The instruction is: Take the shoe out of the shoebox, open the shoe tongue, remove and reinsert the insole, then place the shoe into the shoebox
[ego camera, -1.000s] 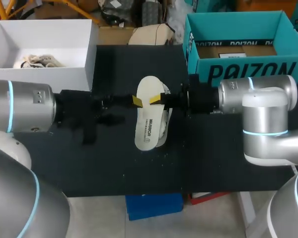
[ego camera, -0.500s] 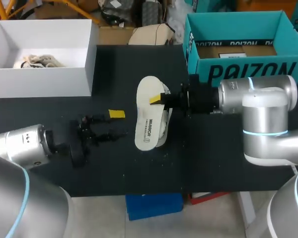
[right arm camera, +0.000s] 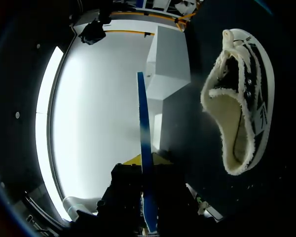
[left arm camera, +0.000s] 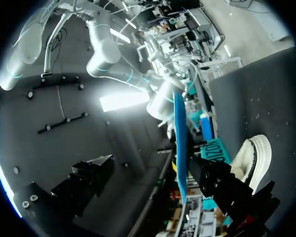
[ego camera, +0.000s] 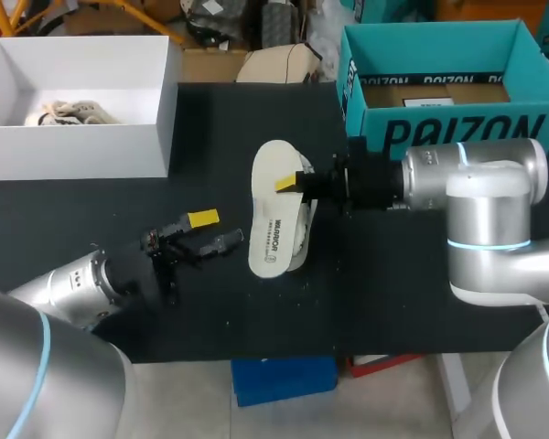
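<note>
**Insole out and pinched in my right gripper, left gripper free**

Head view: my right gripper (ego camera: pixel 291 183) is clamped on the insole (ego camera: pixel 273 229) near one end. It holds the insole flat, printed white face up toward the camera. The shoe (ego camera: pixel 304 230) stands on its sole on the table (ego camera: pixel 393 293), directly under and just behind the insole, close below my right fingers. My left gripper (ego camera: pixel 212 230) is released and holds nothing, and it sits just beside the insole's free end. The white box (ego camera: pixel 156 119), which I take to be the shoebox, is well away from both grippers, off past the left one.

Left wrist view: the fingers are spread and empty. The insole (left arm camera: pixel 179 148) is ahead of them, seen edge-on as a thin blue strip. The shoe (left arm camera: pixel 251 155) is ahead and off to one side.

Right wrist view: the insole (right arm camera: pixel 144 148) runs straight out from between my fingers as a thin blue blade. The shoe (right arm camera: pixel 241 108) is beside the gripper with its opening facing me and the fleece lining visible.

Handling, my read:
- The insole looks light and thin, so it will likely flex, and it droops or twists if gripped only at one end.
- Support the free end with the left gripper and feed it in toe first.
- The shoe looks soft, with a fleecy collar and a firm rubber sole, and it will slide on the table when pushed.
- Pinch the shoe at the heel collar or sole edge, not the lining.
</note>
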Controlling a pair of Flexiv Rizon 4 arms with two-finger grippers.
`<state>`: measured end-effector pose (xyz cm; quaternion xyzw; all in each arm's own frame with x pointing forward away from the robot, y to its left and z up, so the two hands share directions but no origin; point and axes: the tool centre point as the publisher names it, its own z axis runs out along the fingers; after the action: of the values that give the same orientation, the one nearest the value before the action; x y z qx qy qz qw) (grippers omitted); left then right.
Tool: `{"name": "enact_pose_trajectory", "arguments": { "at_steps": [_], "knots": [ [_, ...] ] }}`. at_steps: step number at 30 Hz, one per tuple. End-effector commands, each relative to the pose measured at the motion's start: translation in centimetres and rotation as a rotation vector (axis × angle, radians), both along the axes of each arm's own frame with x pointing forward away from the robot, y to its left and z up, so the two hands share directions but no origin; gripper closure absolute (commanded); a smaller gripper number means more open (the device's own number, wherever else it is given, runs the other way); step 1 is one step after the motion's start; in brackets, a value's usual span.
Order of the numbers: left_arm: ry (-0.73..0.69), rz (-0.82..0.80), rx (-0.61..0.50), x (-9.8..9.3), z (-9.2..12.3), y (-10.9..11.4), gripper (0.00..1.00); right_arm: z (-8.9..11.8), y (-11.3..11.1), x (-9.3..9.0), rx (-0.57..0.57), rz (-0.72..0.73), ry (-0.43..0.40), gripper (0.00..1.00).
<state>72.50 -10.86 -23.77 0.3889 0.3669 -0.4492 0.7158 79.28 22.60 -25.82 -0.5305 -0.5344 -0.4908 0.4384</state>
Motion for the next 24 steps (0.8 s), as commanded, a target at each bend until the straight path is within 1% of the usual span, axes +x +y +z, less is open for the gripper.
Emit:
{"name": "enact_pose_trajectory", "arguments": {
  "at_steps": [1,4,12,17,24],
  "knots": [
    [0.009,0.021,0.03,-0.7,0.2,0.8,0.0,0.0,0.2,0.0,-0.001,-0.003,0.0,1.0],
    [0.006,0.028,0.051,-0.8,0.3,1.0,0.0,0.0,0.2,0.0,-0.001,-0.003,0.0,1.0],
    [-0.014,0.024,0.153,-1.0,0.8,0.9,0.0,0.0,0.2,0.0,-0.001,-0.003,0.0,1.0],
    [-0.007,0.013,0.175,-0.6,0.7,0.8,0.0,0.0,0.2,0.0,-0.001,-0.003,0.0,1.0],
    [-0.011,-0.005,0.202,0.1,0.0,0.6,0.0,0.0,0.2,0.0,-0.001,-0.003,0.0,1.0]
  ]
}}
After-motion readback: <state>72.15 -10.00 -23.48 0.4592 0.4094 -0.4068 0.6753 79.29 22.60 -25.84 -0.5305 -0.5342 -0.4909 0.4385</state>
